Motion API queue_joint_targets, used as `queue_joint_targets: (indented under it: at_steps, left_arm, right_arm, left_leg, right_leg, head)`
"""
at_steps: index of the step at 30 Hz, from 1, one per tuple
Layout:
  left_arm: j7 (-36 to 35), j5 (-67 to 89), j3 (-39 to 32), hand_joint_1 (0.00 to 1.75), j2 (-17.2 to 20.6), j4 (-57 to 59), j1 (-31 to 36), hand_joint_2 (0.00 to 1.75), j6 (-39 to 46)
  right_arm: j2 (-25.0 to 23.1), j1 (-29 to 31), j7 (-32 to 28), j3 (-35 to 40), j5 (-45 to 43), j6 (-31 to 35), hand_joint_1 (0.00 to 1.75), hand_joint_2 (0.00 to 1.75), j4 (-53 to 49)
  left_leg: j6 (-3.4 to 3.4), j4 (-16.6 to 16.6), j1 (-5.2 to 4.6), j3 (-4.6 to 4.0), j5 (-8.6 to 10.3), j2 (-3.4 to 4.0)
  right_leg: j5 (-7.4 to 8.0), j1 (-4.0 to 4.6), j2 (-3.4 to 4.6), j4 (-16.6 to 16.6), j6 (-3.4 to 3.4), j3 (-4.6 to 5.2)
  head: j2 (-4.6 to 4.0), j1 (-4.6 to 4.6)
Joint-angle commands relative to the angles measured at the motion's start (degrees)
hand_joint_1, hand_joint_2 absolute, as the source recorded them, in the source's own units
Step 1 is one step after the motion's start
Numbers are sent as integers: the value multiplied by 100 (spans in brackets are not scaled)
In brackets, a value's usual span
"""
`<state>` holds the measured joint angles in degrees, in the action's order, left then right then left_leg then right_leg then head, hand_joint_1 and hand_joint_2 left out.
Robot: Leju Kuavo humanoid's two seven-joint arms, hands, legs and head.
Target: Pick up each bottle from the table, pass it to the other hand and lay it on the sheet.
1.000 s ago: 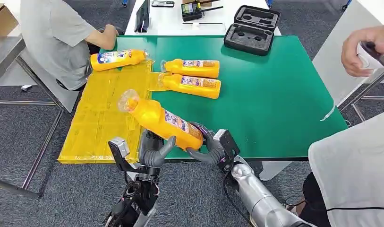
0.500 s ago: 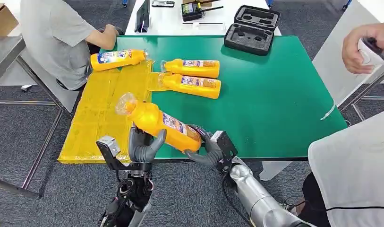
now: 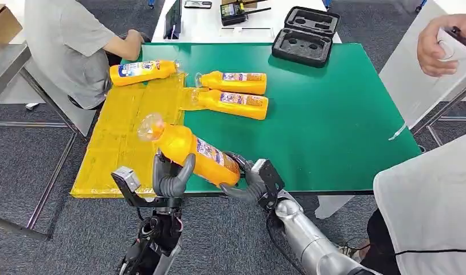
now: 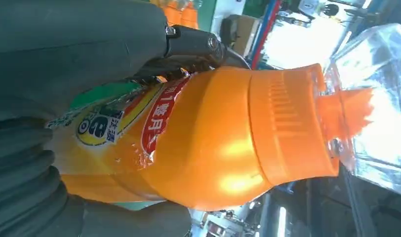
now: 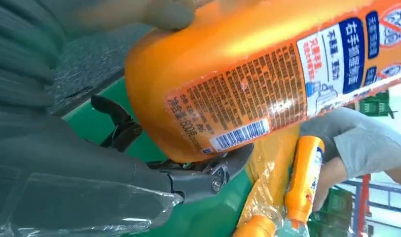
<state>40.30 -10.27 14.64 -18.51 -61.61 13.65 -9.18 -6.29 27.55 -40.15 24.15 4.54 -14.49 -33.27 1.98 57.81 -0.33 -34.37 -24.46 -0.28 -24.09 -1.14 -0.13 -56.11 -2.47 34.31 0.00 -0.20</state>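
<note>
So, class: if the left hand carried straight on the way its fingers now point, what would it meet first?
The left hand already grips the held bottle, fingers pointing up and away. Beyond that lies the yellow sheet, though depth is uncertain.

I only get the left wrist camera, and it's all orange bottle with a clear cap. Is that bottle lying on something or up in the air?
Observer: In the air. The head view shows the held bottle tilted above the near edge of the green table, cap end higher.
Operator: Is one hand holding it?
Observer: Both. The left hand grips it near the cap end and the right hand wraps around its base.
Operator: Any other bottles around?
Observer: Three, all lying down: a far bottle at the far end of the yellow sheet, and two side bottles with their bodies on the table beside the sheet.
</note>
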Motion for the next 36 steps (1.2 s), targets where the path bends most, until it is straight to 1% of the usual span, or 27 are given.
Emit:
queue_joint_targets:
  at_steps: [1,6,8,14,16,17,18,19,20,22,23,25,27,28,30,36]
  left_arm:
    - [-30,71,165,175,-135,131,-114,175,-126]
    - [-30,55,153,175,-129,127,-123,175,-184]
    - [-30,55,153,175,-129,127,-123,175,-184]
    - [-30,109,119,175,-144,98,-130,175,-189]
    - [-30,129,117,175,-149,103,-106,175,-170]
    - [-30,125,124,175,-149,100,-101,175,-166]
    - [-30,117,149,175,-149,105,-85,175,-125]
    - [-30,117,149,175,-149,105,-85,175,-125]
    - [-30,131,170,175,-149,95,-83,175,-113]
    - [-30,318,250,175,-120,-49,-107,175,68]
    - [-30,465,347,175,-83,-143,-109,175,302]
    - [-30,565,509,175,-6,-188,-27,175,619]
    - [-30,610,551,175,30,-253,-17,175,716]
    - [-30,610,551,175,30,-253,-17,175,716]
    - [-30,762,663,175,148,-480,-29,175,990]
    - [-30,568,451,175,222,-540,49,175,976]
  right_arm:
    - [15,342,15,-110,-174,-154,175,175,41]
    - [35,321,15,-130,-170,-144,175,175,28]
    - [35,321,15,-130,-170,-144,175,175,28]
    - [3,368,15,-162,-150,-107,175,175,122]
    - [-20,393,15,-176,-133,-102,136,175,157]
    - [-29,411,15,-181,-126,-102,120,175,182]
    - [-64,483,15,-184,-103,-73,61,175,306]
    - [-64,483,15,-184,-103,-73,19,175,306]
    - [-85,504,15,-217,-89,32,0,175,365]
    - [-100,525,15,-286,-59,125,0,175,424]
    - [-92,515,15,-293,-1,232,0,175,406]
    - [-100,506,15,-364,-1,240,0,175,434]
    - [-91,487,15,-351,56,326,0,175,416]
    - [-91,487,15,-351,56,326,0,175,416]
    - [-73,392,15,-393,53,403,0,175,379]
    - [-23,215,15,-490,27,592,0,175,351]
  left_leg:
    - [-7,3,2,10,-7,4]
    - [-11,6,7,21,-15,9]
    - [-6,0,0,9,-6,5]
    - [-8,2,2,14,-9,7]
    - [-9,4,3,16,-11,10]
    - [-5,0,-1,7,-4,6]
    - [-11,7,6,19,-14,12]
    - [-6,1,0,8,-6,8]
    - [-9,5,3,16,-11,12]
    - [-8,5,2,10,-9,11]
    - [-12,9,7,20,-16,14]
    - [-7,2,2,7,-5,3]
    - [-12,4,6,21,-12,7]
    - [-10,1,5,14,-8,4]
    - [-10,-1,4,20,-10,9]
    - [-8,-4,4,16,-5,1]
  right_leg:
    - [-5,2,3,-1,7,-10]
    - [-10,8,7,-1,12,-21]
    - [-4,1,4,-1,7,-7]
    - [-6,2,5,-1,8,-12]
    - [-7,3,9,-2,9,-13]
    - [-3,0,5,-1,5,-4]
    - [-9,7,10,-2,11,-18]
    - [-3,1,7,-1,6,-6]
    - [-7,4,11,-3,9,-13]
    - [-5,2,10,-4,8,-8]
    - [-10,7,12,-5,13,-18]
    - [-4,2,2,-2,7,-7]
    - [-9,6,5,-2,12,-19]
    - [-7,5,3,0,10,-14]
    - [-7,5,8,1,10,-17]
    - [-4,5,0,6,8,-16]
  head:
    - [0,0]
    - [0,0]
    - [0,0]
    - [0,0]
    - [0,0]
    - [0,0]
    - [0,0]
    - [0,0]
    - [0,0]
    - [0,0]
    - [0,-2]
    - [0,-2]
    - [0,0]
    - [0,0]
    - [0,0]
    - [0,0]
